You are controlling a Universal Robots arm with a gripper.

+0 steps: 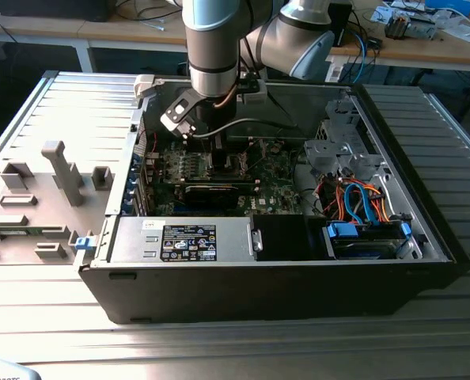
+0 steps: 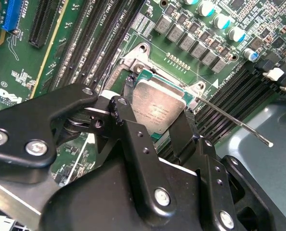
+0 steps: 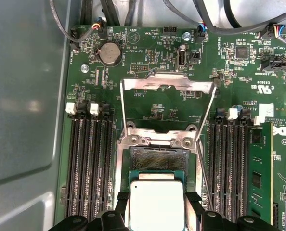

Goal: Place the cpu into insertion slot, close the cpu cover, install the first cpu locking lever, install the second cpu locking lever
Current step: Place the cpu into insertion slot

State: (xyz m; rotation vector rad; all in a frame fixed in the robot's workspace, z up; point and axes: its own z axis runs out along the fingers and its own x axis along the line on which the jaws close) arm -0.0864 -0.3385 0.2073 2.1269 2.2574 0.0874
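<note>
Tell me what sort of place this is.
Probably a robotics lab or workshop bench for PC assembly: an open computer case lies on a slatted metal table, the gripper holds the cpu over its motherboard, and cluttered workbenches stand behind.

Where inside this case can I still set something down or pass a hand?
Bare: the grey case panel bordering the memory slots, and the ribbed table nearest the exterior camera. Crowded: around the insertion slot, where the claw holds the cpu beside the open cpu cover; also the cable bundle on the exterior view's right.
</note>
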